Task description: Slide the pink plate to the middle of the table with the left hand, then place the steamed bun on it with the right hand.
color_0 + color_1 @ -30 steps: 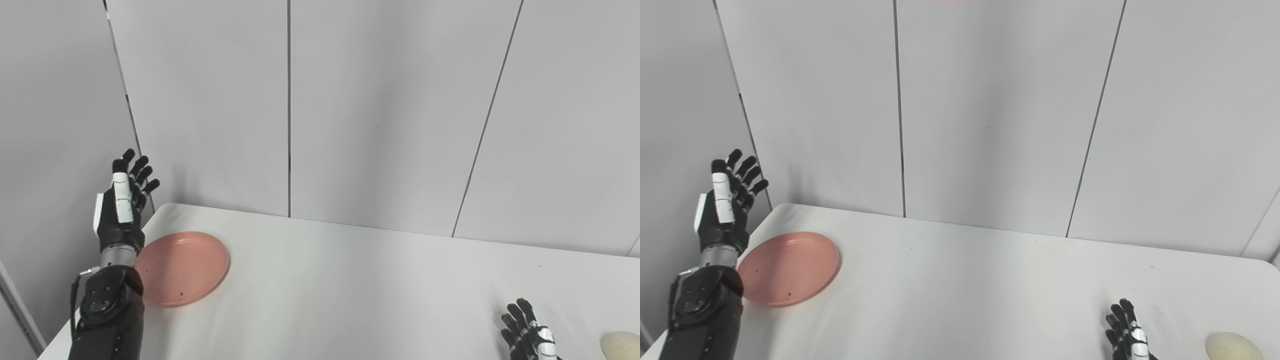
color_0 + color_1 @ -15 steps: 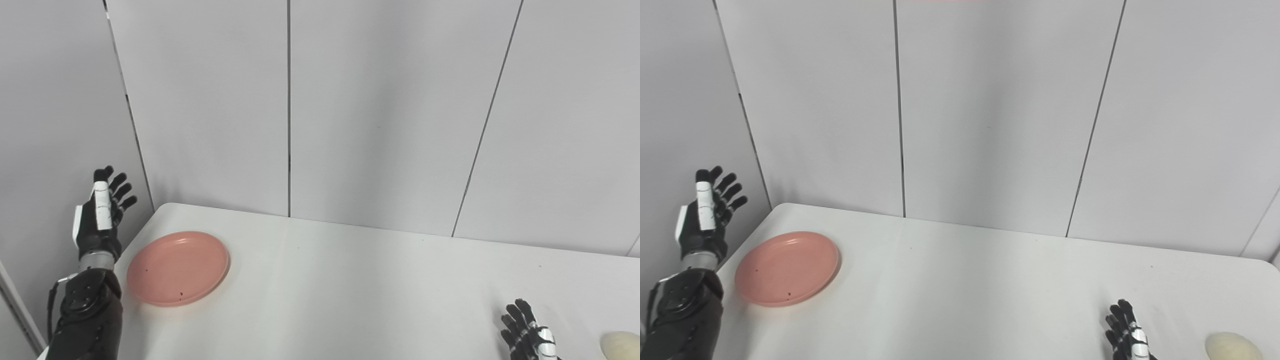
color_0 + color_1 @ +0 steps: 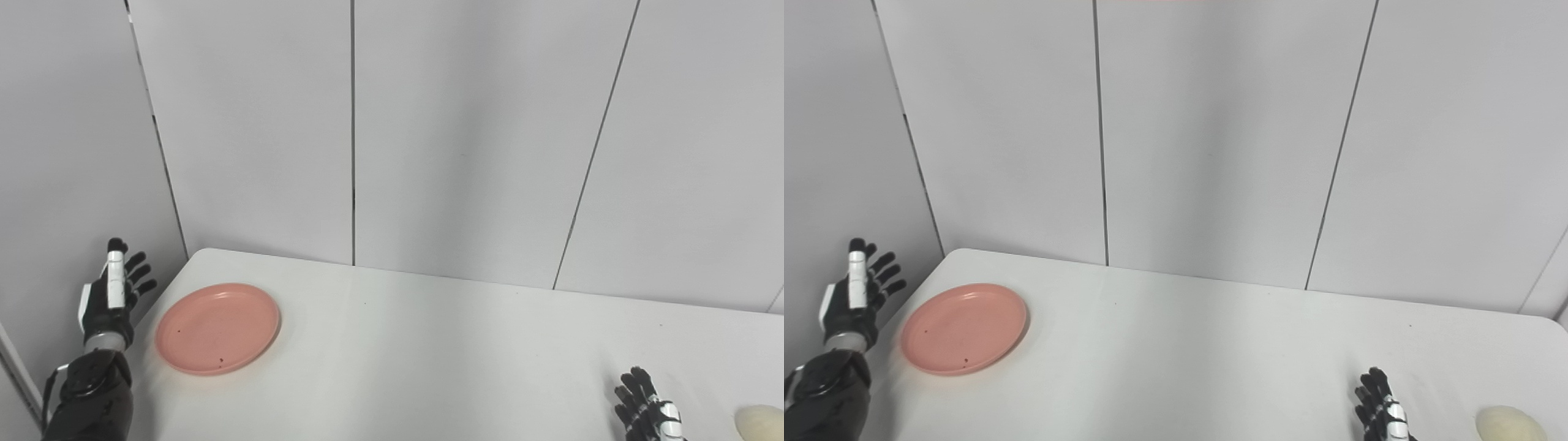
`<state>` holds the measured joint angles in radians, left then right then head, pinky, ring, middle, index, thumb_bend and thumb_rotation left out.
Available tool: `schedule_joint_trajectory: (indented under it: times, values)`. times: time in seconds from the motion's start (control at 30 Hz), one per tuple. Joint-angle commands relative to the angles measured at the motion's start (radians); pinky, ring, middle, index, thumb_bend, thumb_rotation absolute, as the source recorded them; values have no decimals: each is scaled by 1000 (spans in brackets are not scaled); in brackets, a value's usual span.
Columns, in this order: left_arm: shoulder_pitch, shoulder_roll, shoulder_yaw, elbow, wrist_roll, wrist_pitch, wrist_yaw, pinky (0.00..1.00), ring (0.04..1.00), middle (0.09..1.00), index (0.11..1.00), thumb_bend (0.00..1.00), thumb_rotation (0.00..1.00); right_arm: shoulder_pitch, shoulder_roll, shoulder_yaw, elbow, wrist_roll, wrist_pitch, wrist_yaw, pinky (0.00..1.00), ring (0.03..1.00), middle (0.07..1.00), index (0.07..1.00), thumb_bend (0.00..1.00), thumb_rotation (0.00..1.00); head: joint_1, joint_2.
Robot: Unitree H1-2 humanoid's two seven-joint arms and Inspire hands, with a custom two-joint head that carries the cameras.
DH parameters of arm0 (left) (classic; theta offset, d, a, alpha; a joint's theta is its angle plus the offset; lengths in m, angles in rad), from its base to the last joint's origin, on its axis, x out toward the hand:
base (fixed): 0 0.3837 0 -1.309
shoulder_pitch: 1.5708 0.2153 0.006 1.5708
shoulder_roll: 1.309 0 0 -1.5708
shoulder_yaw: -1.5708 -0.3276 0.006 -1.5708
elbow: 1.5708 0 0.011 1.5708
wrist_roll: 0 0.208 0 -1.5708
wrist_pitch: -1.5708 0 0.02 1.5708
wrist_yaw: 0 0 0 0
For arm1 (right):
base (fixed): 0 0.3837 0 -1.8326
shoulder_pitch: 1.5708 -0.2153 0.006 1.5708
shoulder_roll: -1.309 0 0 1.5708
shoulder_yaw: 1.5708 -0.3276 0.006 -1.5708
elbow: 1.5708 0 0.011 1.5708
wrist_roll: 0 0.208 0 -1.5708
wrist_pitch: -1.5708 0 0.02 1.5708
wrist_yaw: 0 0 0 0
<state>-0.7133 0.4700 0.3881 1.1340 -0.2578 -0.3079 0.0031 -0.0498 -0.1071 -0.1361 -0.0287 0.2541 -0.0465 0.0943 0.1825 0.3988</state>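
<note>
Left eye view: pink plate (image 3: 218, 327) sits at the table (image 3: 429, 355) far-left corner, unslid; left hand (image 3: 110, 294) beside its outer rim, fingers spread, empty, placed to push inward. Right hand (image 3: 1381, 413) waits near steamed bun (image 3: 1510, 424), apparently open, partly cropped.

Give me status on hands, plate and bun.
Left hand open, off the table's left edge, clear of the round pink plate. Right hand open, beside the pale steamed bun. Plate not yet slid; nothing in the way.
</note>
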Motion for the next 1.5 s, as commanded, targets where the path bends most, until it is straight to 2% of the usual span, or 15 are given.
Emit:
schedule_joint_trajectory:
  times: [0.0, 0.23, 0.33, 0.43, 0.73, 1.13, 1.47]
  values:
    - [-67, 42, -3, 15, -8, -61, -10, 792, 849, 848, 912, 959, 1000, 32, 16, 4, 19, 3, 9, -2, 987, 955, 942, 941, 668, 990, 1, 1]
    - [-55, 24, -12, 64, -23, -75, -46, 809, 869, 873, 930, 977, 1000, 32, 17, 4, 19, -3, 4, -5, 974, 947, 935, 939, 658, 997, -5, 4]
    - [-45, 11, -17, 59, -25, -72, -41, 838, 876, 874, 938, 978, 1000, 32, 19, 4, 16, -2, 5, -5, 974, 946, 936, 939, 652, 1000, -7, 6]
    - [-40, 3, -22, 58, -22, -63, -26, 809, 871, 867, 921, 968, 1000, 33, 20, 3, 15, 1, 5, -5, 973, 942, 930, 934, 642, 995, -9, 7]
    - [4, -52, -37, -41, -32, -31, -21, 770, 847, 847, 897, 988, 992, 31, 15, 7, 24, -8, -10, 1, 977, 950, 943, 940, 623, 1000, -14, 8]
    - [87, -129, -85, -266, -12, 46, -19, 762, 843, 857, 905, 944, 999, 32, 17, 5, 32, -7, -18, 4, 957, 934, 934, 929, 659, 984, -20, 17]
    - [100, -158, -101, -299, -17, 80, -18, 749, 833, 842, 909, 942, 997, 31, 13, 4, 38, -10, -27, 10, 947, 929, 931, 921, 672, 962, -25, 23]
